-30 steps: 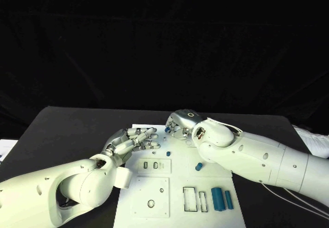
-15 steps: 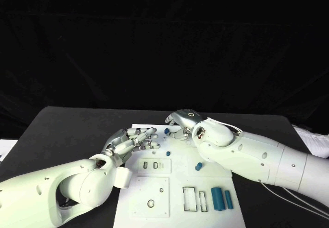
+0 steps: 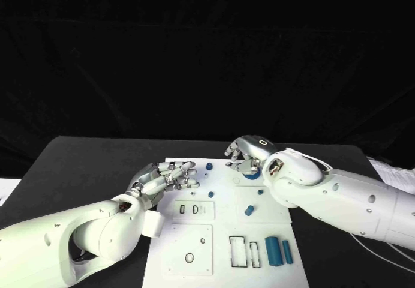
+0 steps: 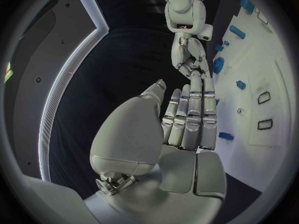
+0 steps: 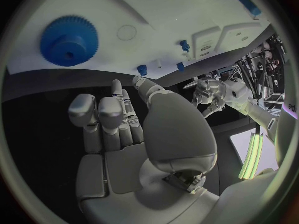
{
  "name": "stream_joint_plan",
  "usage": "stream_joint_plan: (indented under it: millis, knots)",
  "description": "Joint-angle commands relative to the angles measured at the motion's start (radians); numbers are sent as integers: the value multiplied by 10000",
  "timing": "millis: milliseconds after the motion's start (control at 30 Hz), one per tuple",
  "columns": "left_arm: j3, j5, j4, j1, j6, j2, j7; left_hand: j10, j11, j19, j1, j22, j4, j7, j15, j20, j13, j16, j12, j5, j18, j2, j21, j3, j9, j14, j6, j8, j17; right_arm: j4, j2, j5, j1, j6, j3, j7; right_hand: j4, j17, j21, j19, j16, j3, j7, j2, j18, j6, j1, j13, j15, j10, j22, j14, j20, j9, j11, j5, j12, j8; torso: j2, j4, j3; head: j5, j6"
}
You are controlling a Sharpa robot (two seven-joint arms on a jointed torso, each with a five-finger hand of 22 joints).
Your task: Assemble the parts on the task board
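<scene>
I have the white board (image 3: 225, 240) lying in the middle of the black surface (image 3: 86, 162), and both arms reach over its far end. My left hand (image 3: 168, 177) hovers at the board's far left corner; its fingers (image 4: 190, 117) lie straight and close together, released, with nothing in them. My right hand (image 3: 244, 157) sits at the far right side of the board with its fingers (image 5: 106, 117) bent partway in, and I see nothing held in them either. Through the right wrist camera, a blue gear (image 5: 69, 40) lies flat on the board just beyond those fingers, apart from them. In the head view a small blue peg (image 3: 208, 165) stands between my two hands, another peg (image 3: 211, 194) stands nearer the board's middle, and a longer blue piece (image 3: 250, 210) lies tilted just beside my right forearm. Two blue bars (image 3: 278, 250) lie side by side near the board's near right edge, next to two empty rectangular slots (image 3: 244, 251). I cannot tell whether my right hand touches the board, but my left hand is clear of it.
</scene>
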Motion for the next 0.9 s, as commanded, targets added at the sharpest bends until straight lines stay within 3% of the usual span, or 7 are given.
stream_joint_plan:
  millis: [33, 167, 233, 333, 433, 733, 900]
  knots:
    - [6, 39, 28, 12, 206, -3, 86, -38, 38, 72, 64, -13, -58, 71, -6, -2, -10, -42, -46, -40, 33, -51, -19, 14, -10, 44, 16, -44, 20, 532, -531, 1229, 8, -115, 44, -376, -23, 609, 364, 465, 414, 3, -161, -121, -238, -4, 83, 313, -157, 958, 657, 183, -134, -30, -272, 45, 490, -82, -52, -113, 41, -36, 9]
    - [6, 46, 35, 11, 249, -7, 98, -38, 38, 72, 64, -13, -58, 71, -6, -2, -10, -42, -46, -40, 33, -51, -19, 14, -10, 44, 16, -44, 20, 1095, -1333, 1813, 14, 492, 85, -836, 167, 1883, 1146, 1456, 1290, -397, -346, -457, -522, 35, -171, 1346, -375, 1714, 2065, 409, -410, -62, -526, 199, 1569, -159, -91, -192, 71, -7, 11]
    - [6, 47, 32, 11, 271, -10, 99, -39, 39, 72, 67, -14, -64, 71, -6, -2, -10, -45, -50, -40, 33, -52, -20, 17, -10, 43, 16, -47, 23, 1168, -1542, 1948, 10, 730, 93, -1015, 279, 2421, 1308, 1649, 1625, -677, -367, -603, -588, -104, -301, 1945, -381, 1751, 2365, 454, -447, -93, -513, 198, 2119, -230, -97, -227, 85, 4, 11]
    - [5, 49, 19, 10, 311, -6, 99, -39, 39, 72, 67, -14, -64, 71, -6, -2, -10, -45, -50, -40, 33, -52, -20, 17, -10, 43, 16, -47, 23, 1075, -1710, 2078, -14, 1008, 100, -1215, 729, 3374, 1486, 1772, 2283, -1653, -376, -365, -641, -525, 298, 6205, -265, 536, 2680, 432, -335, -51, -428, 289, 5666, -70, -119, -293, 118, 4, 27]
    - [5, 49, 12, 10, 335, 7, 97, -40, 40, 72, 72, -15, -70, 72, -5, -2, -10, -49, -54, -39, 33, -53, -21, 20, -10, 42, 15, -50, 25, 981, -1764, 2118, -35, 1103, 102, -1294, 966, 3697, 1553, 1854, 2454, -1907, -268, -373, -664, -560, 249, 7220, -256, 744, 2823, 474, -319, -56, -382, 229, 6598, -80, -119, -277, 125, 15, 29]
    - [5, 50, -9, 8, 334, 28, 110, -39, 40, 72, 81, -17, -81, 72, -5, -2, -10, -55, -60, -38, 32, -54, -23, 26, -9, 41, 15, -54, 29, 615, -1562, 2085, -65, 1263, 102, -1412, 1231, 3897, 1610, 1909, 2572, -2122, -251, -301, -685, -537, 456, 8060, -228, 663, 2946, 483, -287, -48, -356, 240, 7185, -45, -97, -269, 110, 17, -6]
    - [5, 50, -13, 8, 336, 39, 107, -39, 40, 72, 81, -17, -81, 72, -5, -2, -10, -55, -60, -38, 32, -54, -23, 26, -9, 41, 15, -54, 29, 527, -1336, 2077, -120, 1311, 100, -1396, 1366, 4258, 1643, 1935, 2753, -2251, -259, -242, -695, -449, 564, 9499, -223, 1088, 3014, 534, -280, -38, -355, 233, 8553, 35, -99, -282, 122, 40, -57]
